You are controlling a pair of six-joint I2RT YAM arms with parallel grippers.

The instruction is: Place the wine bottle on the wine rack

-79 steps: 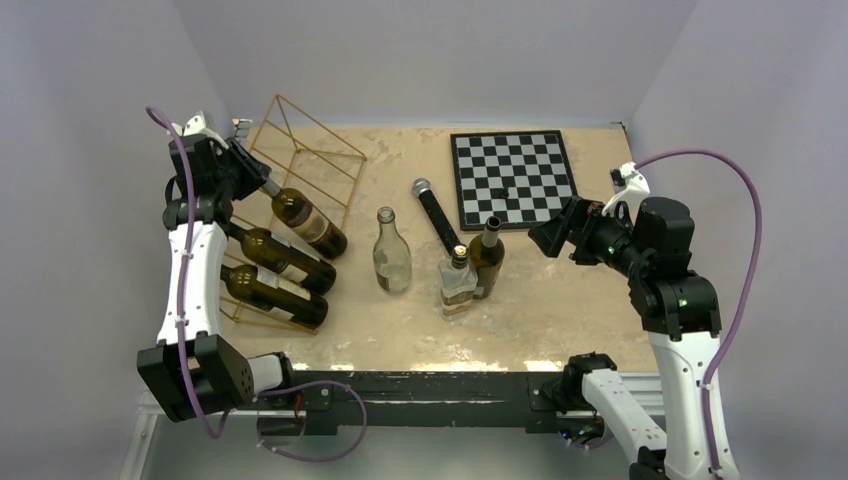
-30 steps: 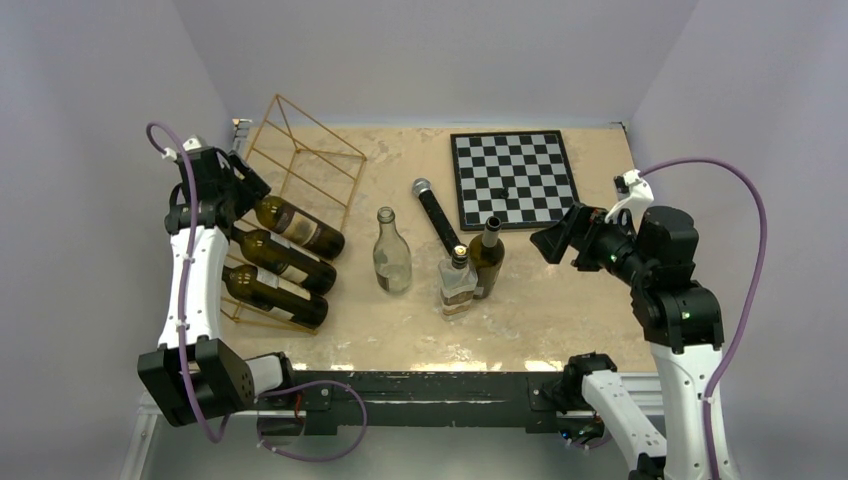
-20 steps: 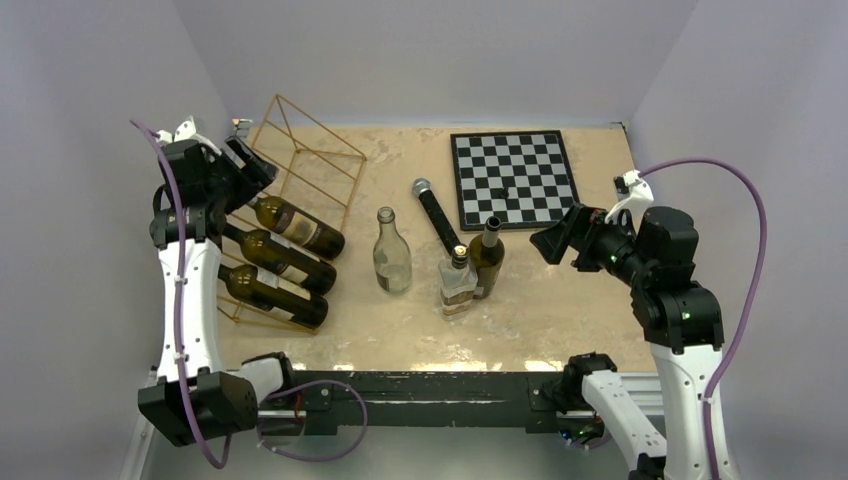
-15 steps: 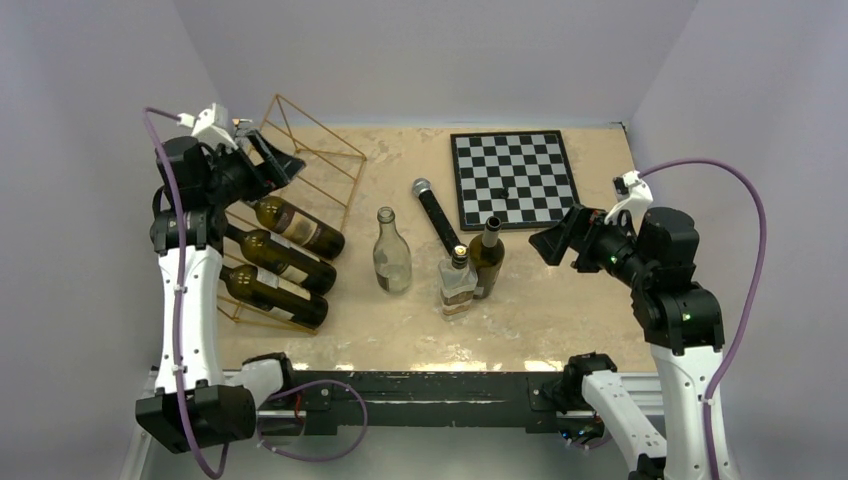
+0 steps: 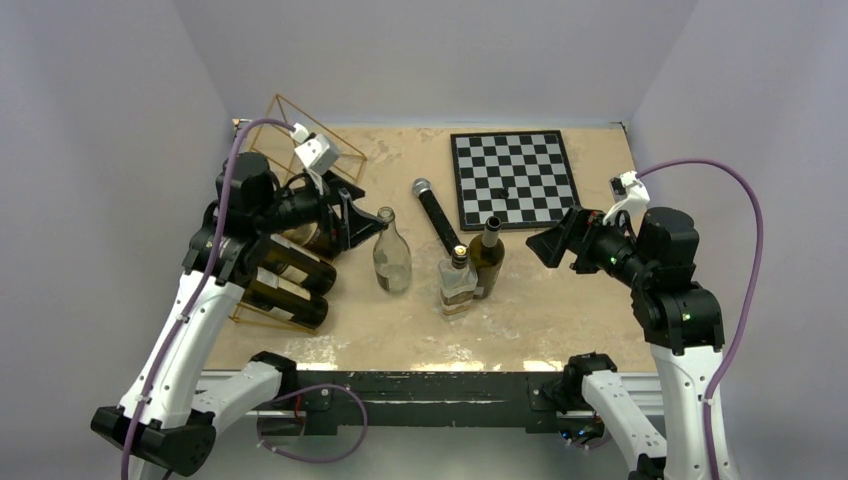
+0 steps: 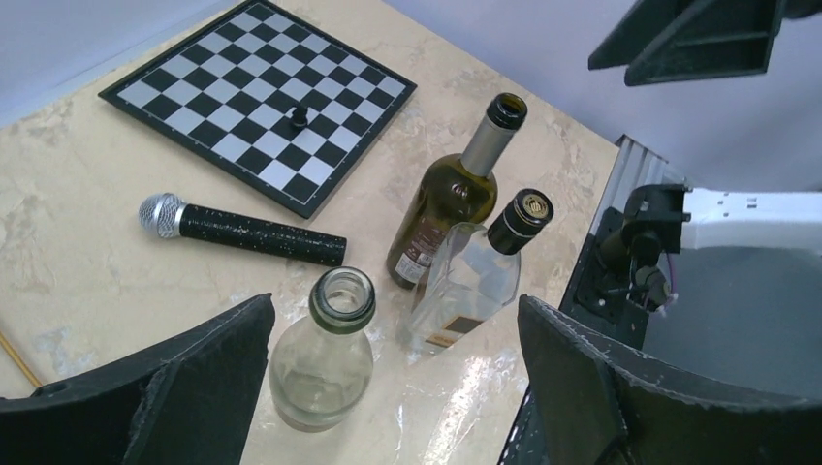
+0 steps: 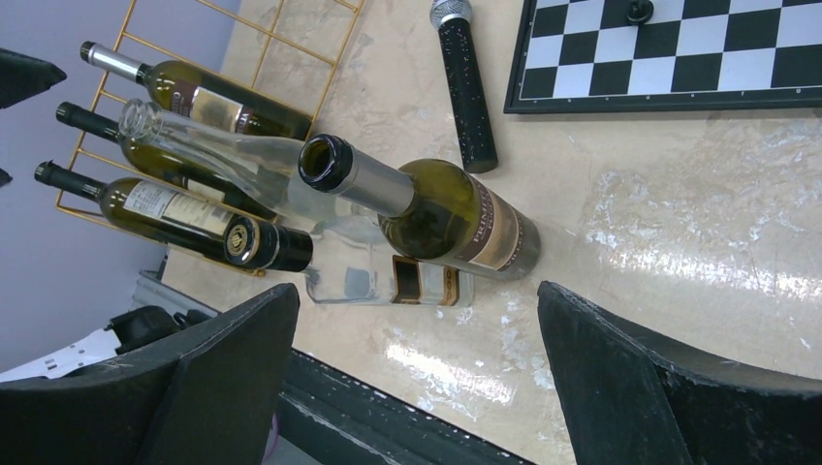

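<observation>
Just left of the clear bottle (image 5: pixel 392 255), the left gripper (image 5: pixel 358 216) hovers wide open and empty; well right of it, the right gripper (image 5: pixel 551 242) gapes empty.

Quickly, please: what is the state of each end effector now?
Left end effector: open, holding nothing.
Right end effector: open, holding nothing.

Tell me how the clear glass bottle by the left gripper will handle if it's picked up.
The clear glass bottle looks empty and uncapped, so it is probably light. It stands upright, tall and narrow, so a sideways push may tip it. Smooth glass likely slips and could break.
</observation>
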